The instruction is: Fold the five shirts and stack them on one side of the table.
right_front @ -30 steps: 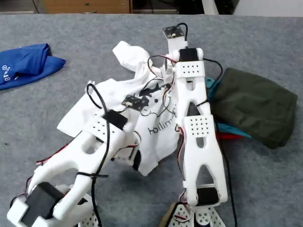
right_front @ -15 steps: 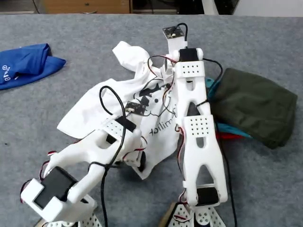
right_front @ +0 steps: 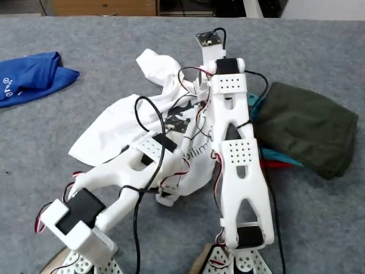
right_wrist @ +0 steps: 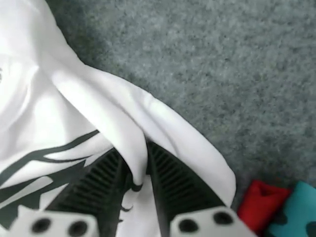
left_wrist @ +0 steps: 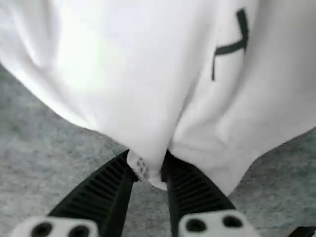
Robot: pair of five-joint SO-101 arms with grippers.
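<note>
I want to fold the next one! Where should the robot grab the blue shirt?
On the blue shirt, probably the pointed corner nearest the white shirt. It sticks out flat from the bunched heap, so it could be pinched from above, coming in from that side.

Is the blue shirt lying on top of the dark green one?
No, the blue shirt lies by itself, far from the green shirt.

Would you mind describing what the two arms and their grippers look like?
The left arm and right arm are white plastic shells with black motor blocks at the joints and panels dotted with small holes. Thin red and black wires run along them. The left gripper and right gripper have black ribbed fingers on white bases.
</note>
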